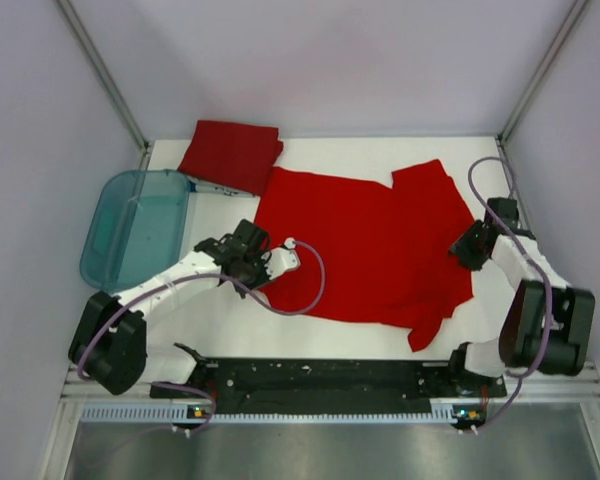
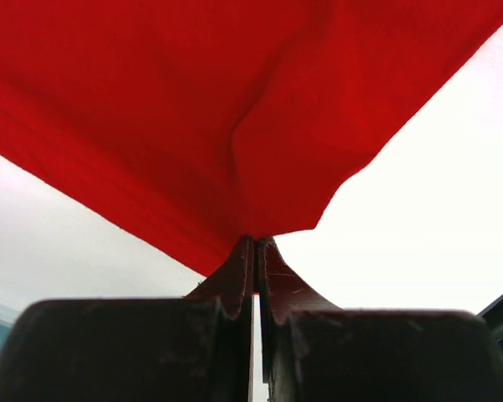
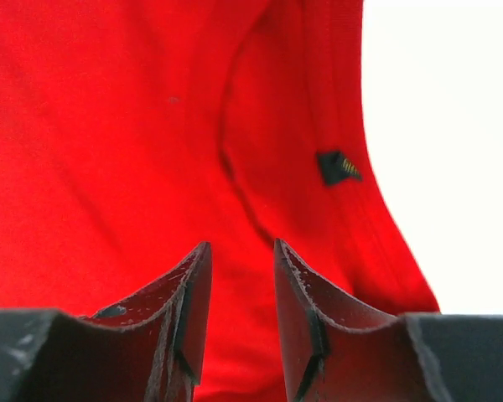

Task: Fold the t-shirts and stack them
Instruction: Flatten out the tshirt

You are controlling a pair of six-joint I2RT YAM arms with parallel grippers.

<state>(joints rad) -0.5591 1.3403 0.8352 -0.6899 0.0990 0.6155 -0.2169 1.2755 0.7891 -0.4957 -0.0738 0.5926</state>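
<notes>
A red t-shirt lies spread and rumpled on the white table, partly folded at its right side. My left gripper is at its left edge and is shut on a pinch of the red fabric, the cloth rising from between the tips. My right gripper is at the shirt's right edge, open, with the red cloth and its neck band with a small black label just beyond the tips. A second red t-shirt lies folded at the back left.
A translucent teal plastic tub stands at the left, close to my left arm. The white table is bare in front of the shirt. Grey enclosure walls stand on both sides and the back.
</notes>
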